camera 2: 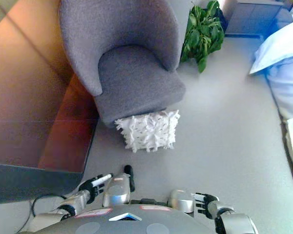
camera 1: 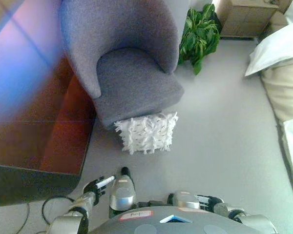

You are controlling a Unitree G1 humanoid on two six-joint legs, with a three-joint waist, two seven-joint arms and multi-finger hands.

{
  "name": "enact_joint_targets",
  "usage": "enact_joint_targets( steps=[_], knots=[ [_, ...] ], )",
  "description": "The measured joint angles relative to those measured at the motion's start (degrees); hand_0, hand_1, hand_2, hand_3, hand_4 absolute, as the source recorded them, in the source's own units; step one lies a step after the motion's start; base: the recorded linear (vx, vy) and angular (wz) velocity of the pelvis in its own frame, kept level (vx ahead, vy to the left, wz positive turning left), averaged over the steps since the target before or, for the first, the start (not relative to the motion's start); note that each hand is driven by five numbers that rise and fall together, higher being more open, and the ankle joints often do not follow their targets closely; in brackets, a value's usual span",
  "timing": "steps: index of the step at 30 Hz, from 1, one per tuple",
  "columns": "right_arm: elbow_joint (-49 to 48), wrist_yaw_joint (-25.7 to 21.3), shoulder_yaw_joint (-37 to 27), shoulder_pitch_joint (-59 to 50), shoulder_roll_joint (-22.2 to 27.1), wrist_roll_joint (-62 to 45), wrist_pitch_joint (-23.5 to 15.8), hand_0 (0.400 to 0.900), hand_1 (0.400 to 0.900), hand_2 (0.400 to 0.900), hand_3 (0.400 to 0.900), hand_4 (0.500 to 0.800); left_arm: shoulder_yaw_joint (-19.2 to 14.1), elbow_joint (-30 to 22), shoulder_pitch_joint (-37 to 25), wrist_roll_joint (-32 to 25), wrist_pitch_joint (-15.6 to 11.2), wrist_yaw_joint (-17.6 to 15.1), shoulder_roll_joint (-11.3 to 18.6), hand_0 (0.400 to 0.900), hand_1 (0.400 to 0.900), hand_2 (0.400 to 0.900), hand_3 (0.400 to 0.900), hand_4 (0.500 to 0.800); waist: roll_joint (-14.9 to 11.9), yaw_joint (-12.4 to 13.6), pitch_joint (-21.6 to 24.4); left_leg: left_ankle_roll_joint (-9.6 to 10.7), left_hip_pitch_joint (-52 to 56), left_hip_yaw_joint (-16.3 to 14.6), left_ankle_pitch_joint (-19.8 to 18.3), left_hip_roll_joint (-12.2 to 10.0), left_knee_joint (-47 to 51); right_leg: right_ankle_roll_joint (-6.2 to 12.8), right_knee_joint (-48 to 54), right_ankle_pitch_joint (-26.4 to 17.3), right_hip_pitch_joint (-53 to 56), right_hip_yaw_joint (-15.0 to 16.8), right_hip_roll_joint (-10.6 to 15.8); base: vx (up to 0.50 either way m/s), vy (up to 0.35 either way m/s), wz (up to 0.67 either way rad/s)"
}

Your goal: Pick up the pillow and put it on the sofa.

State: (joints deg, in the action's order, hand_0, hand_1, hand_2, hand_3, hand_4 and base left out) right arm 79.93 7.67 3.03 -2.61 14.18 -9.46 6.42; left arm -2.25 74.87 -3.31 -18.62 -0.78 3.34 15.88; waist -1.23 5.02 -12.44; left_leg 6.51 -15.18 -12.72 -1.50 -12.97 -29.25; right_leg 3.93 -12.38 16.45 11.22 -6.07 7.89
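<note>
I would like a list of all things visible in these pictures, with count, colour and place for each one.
Grey fabric armchair: one, grey, top centre.
White tufted square pillow: one, white, on the floor against the armchair's front.
Green leafy plant: one, green, right of the armchair.
Brown wooden surface: one, reddish brown, left.
White and cream bedding: right edge.
Left robot hand: dark, white-tipped, bottom left, holding nothing.
Right robot hand: dark, bottom right, holding nothing.

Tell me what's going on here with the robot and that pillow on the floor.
Nothing is being handled yet. The white tufted square pillow lies on the grey floor, leaning against the front of the grey upholstered armchair, whose seat is bare. The robot stands facing it, its left hand and right hand both low near its body, holding nothing.
</note>
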Motion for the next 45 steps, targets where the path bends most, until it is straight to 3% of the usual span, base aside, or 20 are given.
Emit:
enact_joint_targets(
  steps=[2,3,4,5,9,11,13,16,21,24,25,27,28,29,30,31,33,39,43,45],
  knots=[
    [0.11,0.07,0.26,0.17,1.64,0.88,-0.30,0.900,0.900,0.900,0.900,0.800,1.04,-0.12,-0.34,1.07,-0.38,0.22,0.56,0.900,0.900,0.900,0.900,0.800,0.15,0.15,1.78,0.07,-3.10,-0.29,-0.02,-0.38,0.44,1.81,0.02,1.81,1.23,-0.83,1.28,0.52,0.351,0.15],
    [-0.26,0.11,1.18,0.08,2.52,1.12,-1.01,0.900,0.900,0.900,0.900,0.800,1.88,0.71,1.22,2.16,0.37,0.28,0.63,0.900,0.900,0.900,0.900,0.800,0.09,0.56,3.64,-5.00,-3.01,-0.46,0.27,0.90,2.74,3.84,0.39,2.97,3.08,-1.12,3.56,0.49,0.332,0.09],
    [-0.49,0.21,1.26,0.33,1.83,1.16,-0.98,0.900,0.900,0.900,0.900,0.800,2.52,1.75,1.78,2.81,1.43,0.05,1.19,0.900,0.900,0.900,0.900,0.800,-1.91,0.52,4.55,-6.02,-1.56,-1.85,-2.09,3.58,2.27,3.16,0.14,3.53,4.58,-1.35,6.53,0.47,0.300,0.06],
    [-1.32,0.44,1.22,0.25,1.32,1.17,-1.02,0.900,0.900,0.900,0.900,0.800,3.08,1.67,2.80,3.27,1.81,-0.29,1.26,0.900,0.900,0.900,0.900,0.800,-3.31,0.04,5.70,-7.07,-1.32,-2.59,-3.58,5.37,1.69,4.40,-3.33,1.50,3.34,-2.59,8.34,0.43,0.253,0.01],
    [-4.47,0.62,2.11,-1.50,-0.37,1.20,-1.77,0.900,0.900,0.900,0.900,0.800,5.35,1.19,2.29,5.23,1.80,-0.29,2.56,0.900,0.900,0.900,0.900,0.800,-3.34,0.32,6.45,-9.83,0.80,-4.55,-5.58,7.07,4.25,3.32,-10.98,-5.82,-2.03,-2.49,11.20,0.31,0.088,-0.15],
    [-5.91,0.70,4.00,-3.31,-0.38,1.30,-2.78,0.900,0.900,0.900,0.900,0.800,6.35,1.19,1.94,5.24,1.86,-0.31,3.58,0.900,0.900,0.900,0.900,0.800,-2.41,1.04,6.56,-10.17,2.58,-5.85,-5.56,7.08,6.75,3.17,-8.80,-5.71,-4.42,-5.70,11.69,0.07,-0.143,0.13],
    [-7.01,0.46,6.58,-5.03,0.12,1.33,-4.31,0.900,0.900,0.900,0.900,0.800,8.54,0.26,-0.10,4.98,1.69,-0.37,5.08,0.900,0.900,0.900,0.900,0.800,-1.30,1.52,6.42,-10.30,2.86,-5.36,-5.17,7.05,9.38,3.61,0.71,-6.05,-7.07,-7.51,10.79,0.08,-0.218,0.51],
    [-7.57,-0.51,8.09,-5.66,0.28,1.40,-4.57,0.900,0.900,0.900,0.900,0.800,9.80,-1.06,-2.70,4.75,0.89,-0.36,6.08,0.900,0.900,0.900,0.900,0.800,-0.99,1.18,5.72,-9.58,2.53,-3.02,-4.25,7.60,11.86,7.76,10.68,-10.20,-11.35,-6.67,11.61,0.23,-0.324,0.70],
    [-8.06,-2.23,8.55,-4.80,0.27,5.01,-4.20,0.900,0.900,0.900,0.900,0.800,9.90,-1.05,-3.20,4.77,1.37,-0.27,6.38,0.900,0.900,0.900,0.900,0.800,-1.76,-1.93,3.31,-7.88,2.20,2.87,-3.39,7.42,12.08,7.92,17.17,-19.15,-15.30,-7.19,14.66,0.40,-0.389,0.47],
    [-8.64,-3.92,10.38,-4.37,0.17,12.12,-4.41,0.900,0.900,0.900,0.900,0.800,8.84,-0.98,-1.73,4.75,1.35,-0.34,6.91,0.900,0.900,0.900,0.900,0.800,-4.17,-1.80,0.82,-2.72,0.20,6.92,-5.90,4.34,5.93,7.94,12.75,-18.87,-16.34,-6.05,12.61,0.39,-0.362,0.59],
    [-9.06,-4.67,10.88,-4.61,0.17,13.13,-4.67,0.900,0.900,0.900,0.900,0.800,8.79,-0.73,-1.49,4.72,1.28,-0.62,6.90,0.900,0.900,0.900,0.900,0.800,-5.07,-2.03,0.30,-1.31,-0.86,8.41,-6.78,3.44,3.71,9.37,10.77,-20.99,-15.96,-3.46,11.40,0.36,-0.168,0.50],
    [-10.61,-7.29,10.94,-5.54,0.31,16.60,-4.57,0.900,0.900,0.900,0.900,0.800,8.56,-0.92,-1.33,4.04,1.22,-0.65,5.75,0.900,0.900,0.900,0.900,0.800,-4.52,-3.49,-1.50,-1.20,0.58,10.48,-6.98,1.42,3.07,8.41,6.43,-20.10,-16.42,-3.11,9.37,0.30,-0.095,0.25],
    [-11.36,-9.88,12.92,-6.08,1.04,20.03,-4.61,0.900,0.900,0.900,0.900,0.800,6.94,-1.08,0.26,3.56,1.02,-0.25,4.71,0.900,0.900,0.900,0.900,0.800,-4.78,-2.75,-1.53,-2.06,1.30,9.89,-8.69,0.41,-1.12,8.03,5.47,-19.92,-16.25,-3.91,9.76,0.27,-0.092,0.37],
    [-11.78,-13.34,15.00,-6.79,2.82,24.59,-4.56,0.900,0.900,0.900,0.900,0.800,6.33,-0.91,2.98,3.70,0.91,-0.29,3.05,0.900,0.900,0.900,0.900,0.800,-2.94,-2.38,-0.69,-0.81,4.95,8.79,-9.65,-1.17,0.42,7.58,5.34,-19.59,-14.92,-6.54,9.04,0.21,-0.082,0.50],
    [-11.94,-14.19,15.29,-6.72,3.47,25.56,-4.56,0.900,0.900,0.900,0.900,0.800,6.34,-0.90,3.51,3.77,0.92,-0.28,2.57,0.900,0.900,0.900,0.900,0.800,-2.36,-2.66,-0.37,-0.33,6.03,8.70,-10.20,-1.41,2.55,7.61,5.11,-19.09,-14.62,-6.81,8.77,0.14,-0.065,0.54],
    [-11.99,-17.68,15.66,-6.81,5.70,28.25,-4.23,0.900,0.900,0.900,0.900,0.800,6.63,-0.56,4.25,4.29,0.67,-0.17,1.64,0.900,0.900,0.900,0.900,0.800,-1.82,-3.06,-0.05,2.41,8.18,8.95,-9.31,-0.81,8.35,8.09,2.32,-16.94,-14.93,-6.20,9.64,0.08,-0.047,0.49],
    [-12.18,-20.51,17.45,-8.26,7.67,30.73,-3.42,0.900,0.900,0.900,0.900,0.800,7.16,-0.74,4.07,4.31,0.09,-0.13,1.84,0.900,0.900,0.900,0.900,0.800,-1.90,-2.36,-0.07,3.87,7.98,9.82,-7.82,0.22,9.76,8.73,-0.26,-15.51,-16.61,-5.21,10.59,0.00,-0.013,0.37],
    [-13.95,-22.38,23.52,-17.83,9.84,36.35,-0.71,0.900,0.900,0.900,0.900,0.800,8.37,-1.12,2.05,4.25,-0.60,1.52,2.73,0.900,0.900,0.900,0.900,0.800,-0.31,-1.29,-1.90,3.05,4.03,11.97,-6.81,2.46,9.28,8.61,-6.00,-14.10,-21.43,-5.25,13.42,-0.03,-0.007,0.30],
    [-14.89,-21.78,24.91,-25.59,10.28,36.02,0.64,0.900,0.900,0.900,0.900,0.800,9.55,-1.73,0.66,4.07,-0.87,2.32,2.75,0.900,0.900,0.900,0.900,0.800,2.41,0.67,-5.28,2.81,0.65,12.79,-5.00,3.04,9.08,8.83,-7.86,-13.43,-23.78,-5.69,14.45,-0.06,0.035,0.27],
    [-14.89,-19.58,25.44,-29.48,11.09,34.50,2.15,0.900,0.900,0.900,0.900,0.800,9.77,-1.78,0.33,3.70,-1.24,2.94,2.70,0.900,0.900,0.900,0.900,0.800,3.07,0.06,-6.98,2.75,-1.58,12.78,-3.37,3.16,8.97,8.88,-9.47,-12.96,-25.81,-5.64,15.35,-0.07,0.053,0.21]
  ],
)
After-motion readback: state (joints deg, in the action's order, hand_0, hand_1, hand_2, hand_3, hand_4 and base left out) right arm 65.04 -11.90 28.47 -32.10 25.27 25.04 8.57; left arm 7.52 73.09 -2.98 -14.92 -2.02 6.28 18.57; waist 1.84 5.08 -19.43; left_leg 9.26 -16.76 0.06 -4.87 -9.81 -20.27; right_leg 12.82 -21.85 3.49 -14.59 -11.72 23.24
